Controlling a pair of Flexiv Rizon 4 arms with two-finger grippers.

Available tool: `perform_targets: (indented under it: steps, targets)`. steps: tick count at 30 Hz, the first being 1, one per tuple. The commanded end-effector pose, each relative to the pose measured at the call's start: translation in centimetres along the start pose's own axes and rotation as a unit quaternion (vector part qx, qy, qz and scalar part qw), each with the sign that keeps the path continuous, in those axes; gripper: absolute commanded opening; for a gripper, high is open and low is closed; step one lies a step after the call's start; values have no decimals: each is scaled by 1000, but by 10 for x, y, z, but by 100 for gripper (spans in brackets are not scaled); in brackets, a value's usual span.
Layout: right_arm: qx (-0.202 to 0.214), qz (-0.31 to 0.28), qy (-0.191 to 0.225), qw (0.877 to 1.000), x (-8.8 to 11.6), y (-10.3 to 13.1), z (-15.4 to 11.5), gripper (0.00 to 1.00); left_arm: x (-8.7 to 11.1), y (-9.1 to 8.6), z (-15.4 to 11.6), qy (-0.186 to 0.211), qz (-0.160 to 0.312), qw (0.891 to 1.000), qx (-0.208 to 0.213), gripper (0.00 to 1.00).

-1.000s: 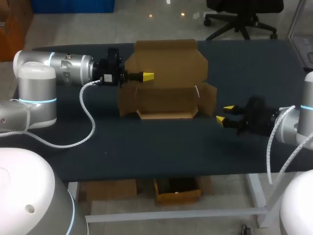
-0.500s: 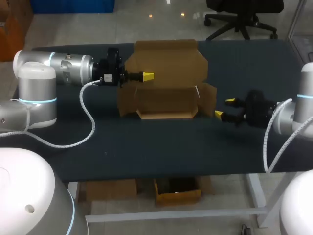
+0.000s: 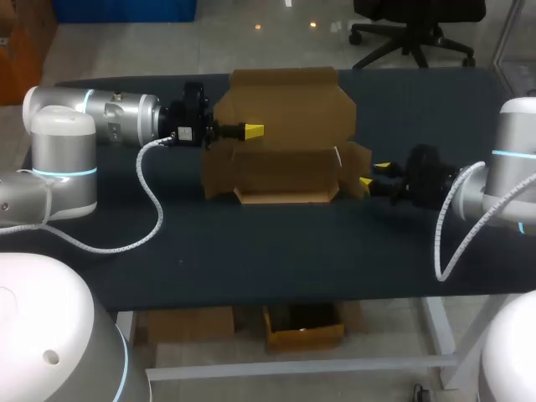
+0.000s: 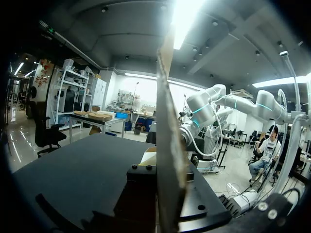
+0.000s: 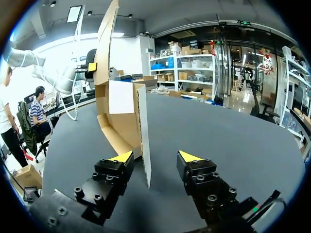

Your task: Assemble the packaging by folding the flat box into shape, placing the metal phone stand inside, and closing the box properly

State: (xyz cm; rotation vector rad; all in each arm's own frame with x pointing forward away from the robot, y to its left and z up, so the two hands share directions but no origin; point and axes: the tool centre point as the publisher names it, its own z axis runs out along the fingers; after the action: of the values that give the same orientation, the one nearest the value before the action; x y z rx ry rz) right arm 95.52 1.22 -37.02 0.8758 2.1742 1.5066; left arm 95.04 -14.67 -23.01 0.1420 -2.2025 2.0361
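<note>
While the right arm is hanging low over the right side of the table, its jaws are standing released around the box's right side flap. The flap's thin edge is standing upright between the two yellow fingertips, closer to one than to the other, and neither side is pinching it. Just beyond, the brown cardboard box is sitting half-folded near the middle of the table, with its low front wall facing the robot and its shallow tray lying open. Farther back, the left arm is lying level above the table's left side. Its jaws are clamping the lid by its left edge, with one yellow tip showing on the near face. From the left wrist, the cardboard is passing edge-on between them. The lid is rising behind the tray, toward the table's far side.
</note>
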Motion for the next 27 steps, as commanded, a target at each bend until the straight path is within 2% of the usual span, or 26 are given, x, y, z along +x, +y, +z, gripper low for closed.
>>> perform_targets:
  steps: [1, 21, 26, 27]
  targets:
    - [0, 0, -6, 1000, 1, 1, 14, 52, 0, 3, 1, 0, 0, 1000, 0, 0]
    - [-13, 10, -39, 999, 13, 4, 16, 24, 0, 3, 1, 0, 0, 1000, 0, 0]
    - [-14, 12, -45, 999, 15, 4, 14, 0, 0, 3, 1, 0, 0, 1000, 0, 0]
    - [-14, 12, -47, 999, 16, 4, 13, 0, 0, 3, 1, 0, 0, 1000, 0, 0]
